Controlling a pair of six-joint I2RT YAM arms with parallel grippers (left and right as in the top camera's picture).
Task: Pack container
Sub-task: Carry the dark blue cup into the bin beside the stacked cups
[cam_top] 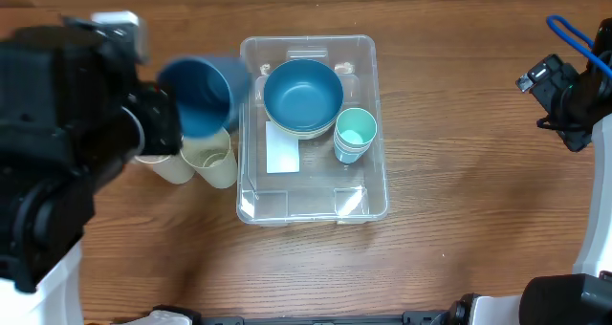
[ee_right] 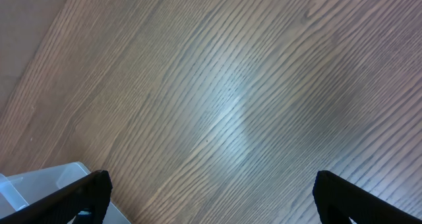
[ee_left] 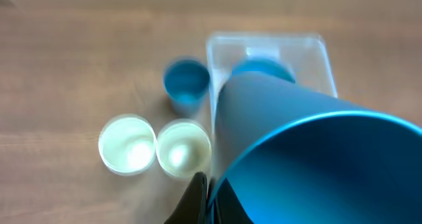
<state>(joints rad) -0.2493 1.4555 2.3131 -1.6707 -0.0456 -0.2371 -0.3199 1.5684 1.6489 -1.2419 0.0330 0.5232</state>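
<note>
The clear container (cam_top: 375,177) stands mid-table with a white label (cam_top: 283,155) on its bottom. It holds a blue bowl (cam_top: 303,94) stacked on a cream bowl, and a stack of teal cups (cam_top: 356,132). My left gripper (ee_left: 210,197) is shut on the rim of a large blue cup (ee_left: 316,158), held tilted above the table just left of the container (ee_left: 321,49); the cup also shows from overhead (cam_top: 203,94). My right gripper (ee_right: 211,197) is open and empty over bare table, far right of the container (ee_right: 39,184).
Two cream cups (cam_top: 212,158) (cam_top: 167,164) stand left of the container, under my left arm. A smaller blue cup (ee_left: 186,84) stands on the table by the container's left wall. Wood table surrounds the container.
</note>
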